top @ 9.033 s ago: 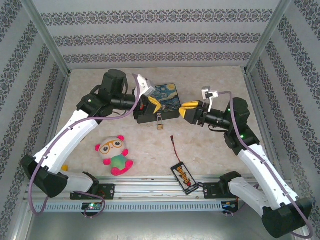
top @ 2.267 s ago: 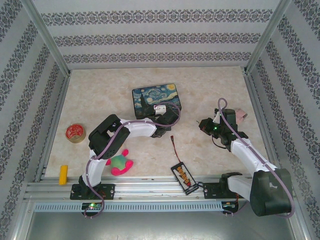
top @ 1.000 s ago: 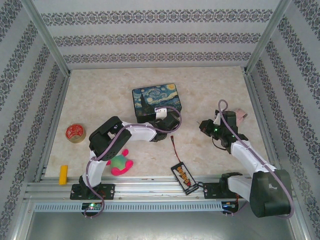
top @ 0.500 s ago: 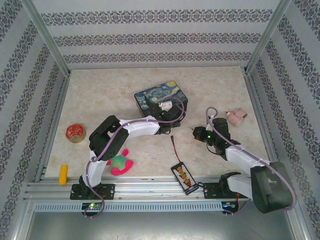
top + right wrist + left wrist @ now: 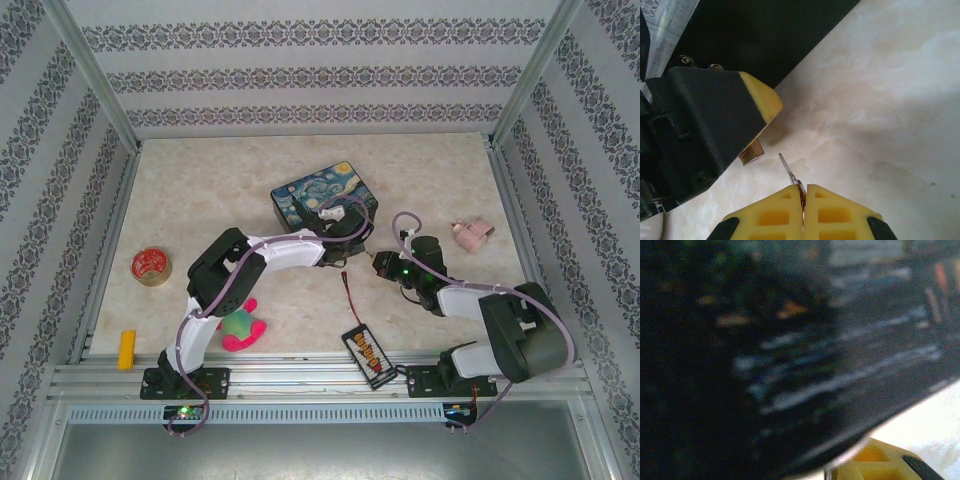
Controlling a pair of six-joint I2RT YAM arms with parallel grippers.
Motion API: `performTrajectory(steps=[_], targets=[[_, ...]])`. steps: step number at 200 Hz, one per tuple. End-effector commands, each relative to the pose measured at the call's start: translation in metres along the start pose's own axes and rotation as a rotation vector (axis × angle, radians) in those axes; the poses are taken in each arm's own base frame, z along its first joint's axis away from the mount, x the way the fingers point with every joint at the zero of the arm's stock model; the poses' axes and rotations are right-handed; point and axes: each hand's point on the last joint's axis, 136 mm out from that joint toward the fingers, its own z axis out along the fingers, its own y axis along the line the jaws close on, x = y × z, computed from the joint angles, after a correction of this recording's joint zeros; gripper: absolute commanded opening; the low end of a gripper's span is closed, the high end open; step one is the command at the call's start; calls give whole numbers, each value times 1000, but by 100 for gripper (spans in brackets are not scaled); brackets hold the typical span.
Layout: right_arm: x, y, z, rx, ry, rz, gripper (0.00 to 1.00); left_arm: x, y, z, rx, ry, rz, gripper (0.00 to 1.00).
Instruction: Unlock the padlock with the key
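As the right arm had swung in from the right side of the pale marbled worktop over the last couple of seconds, its yellow right fingers now sat just beside the painted starry-night tin box. They were pressed together on the thin silvery metal key, whose blade stuck out ahead of them. The small brass-coloured padlock lay near that blade but apart from it, tucked under the yellow tip of the left fingers by the box's black side wall. Only a corner of the padlock showed in the right wrist view, so whether the left fingers were clamped on it or merely resting against it could not be told. The box had turned and slid a little towards the back since a second earlier, probably nudged by the left arm. The approach looked nearly finished. The next move would call for fine alignment with the keyhole, which was hidden, and a slight miss could push the padlock aside.
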Motion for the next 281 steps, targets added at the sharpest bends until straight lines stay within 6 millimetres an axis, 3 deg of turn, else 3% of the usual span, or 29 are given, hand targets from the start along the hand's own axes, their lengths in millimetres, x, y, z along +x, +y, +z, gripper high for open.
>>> performTrajectory(steps=[1,51,91,281], targets=[[-7,16,3,-68,-69,-35,0,-20,-10,-3,37,-22,-115,20],[-3,3,-5,1,-127,-40,0,-24,-9,6,80,-5,-225,18],[3,11,-1,-33,-95,-57,0,-22,-13,10,93,20,-252,18],[-16,27,18,-98,-150,-34,0,-12,-9,20,105,74,-285,17]])
